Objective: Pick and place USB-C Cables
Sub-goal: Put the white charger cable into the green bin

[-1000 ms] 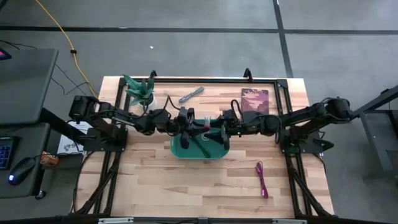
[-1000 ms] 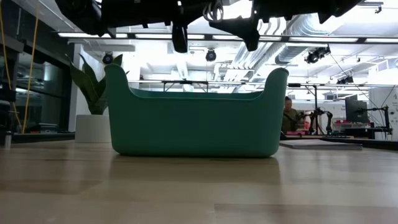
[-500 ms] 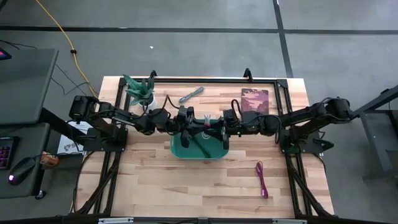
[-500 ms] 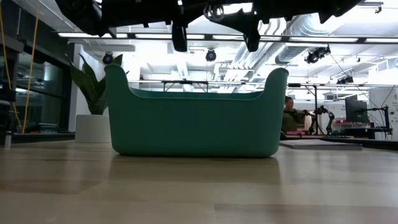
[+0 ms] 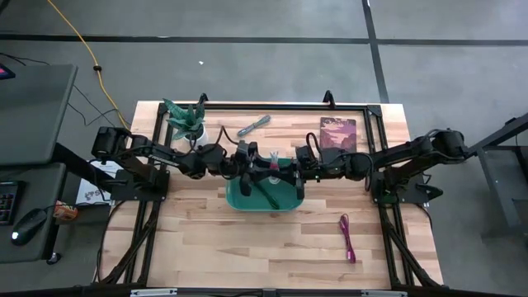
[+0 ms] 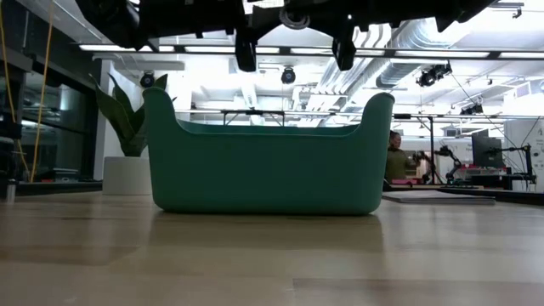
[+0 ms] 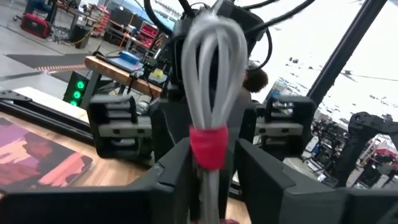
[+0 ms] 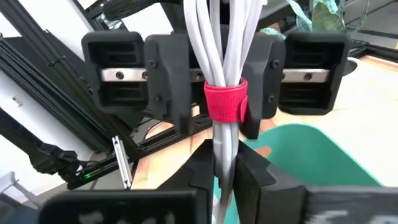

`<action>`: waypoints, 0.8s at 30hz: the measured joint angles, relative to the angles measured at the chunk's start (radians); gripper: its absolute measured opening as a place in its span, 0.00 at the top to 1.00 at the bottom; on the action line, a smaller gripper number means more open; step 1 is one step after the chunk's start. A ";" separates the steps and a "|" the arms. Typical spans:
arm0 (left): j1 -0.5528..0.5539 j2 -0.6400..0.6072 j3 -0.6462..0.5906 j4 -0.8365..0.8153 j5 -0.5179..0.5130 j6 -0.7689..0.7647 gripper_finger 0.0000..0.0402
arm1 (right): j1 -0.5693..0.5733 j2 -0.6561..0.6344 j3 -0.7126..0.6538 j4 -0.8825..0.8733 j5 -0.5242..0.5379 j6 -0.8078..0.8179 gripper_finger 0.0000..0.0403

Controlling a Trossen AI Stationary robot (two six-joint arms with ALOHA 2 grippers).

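Note:
A white USB-C cable bundle with a red band (image 8: 225, 99) hangs above the teal bin (image 5: 239, 198), between my two grippers, which face each other. My right gripper (image 8: 225, 168) is shut on it. My left gripper (image 7: 212, 180) stands open, one finger on each side of the bundle just below the band (image 7: 209, 146). A dark green cable (image 5: 266, 191) lies inside the bin. On the table lie a grey cable (image 5: 253, 125) at the far side and a magenta cable (image 5: 347, 237) at the near right. My right gripper pinches the white bundle between its two fingers just below the red band (image 8: 225, 146). The fingers come level from the table's right and lie across the strands. The bundle is lifted clear above the bin. My left gripper: I cannot tell whether its fingers touch the bundle.
A potted plant (image 5: 185, 120) stands at the far left corner. A dark red book (image 5: 337, 134) lies at the far right. Bare wood stretches along the near side in front of the bin. A person shows in the room behind (image 6: 396, 157).
My right gripper has shut on the white bundle over the bin. My left gripper, shut on it a second ago, has parted its fingers. Both arms and the bundle have stayed over the bin.

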 joint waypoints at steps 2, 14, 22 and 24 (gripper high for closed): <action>-0.001 0.000 0.000 -0.009 0.004 -0.006 0.70 | 0.000 0.000 0.000 0.000 0.004 0.000 0.92; 0.105 -0.229 0.000 -0.442 0.252 0.041 0.52 | 0.000 -0.204 0.000 -0.349 0.071 -0.031 0.98; 0.140 -0.533 -0.065 -0.697 0.204 0.114 0.51 | 0.000 -0.300 0.000 -0.368 0.088 -0.052 0.98; 0.139 -0.621 -0.102 -0.697 0.170 0.105 0.51 | 0.000 -0.297 0.000 -0.373 0.080 -0.051 0.98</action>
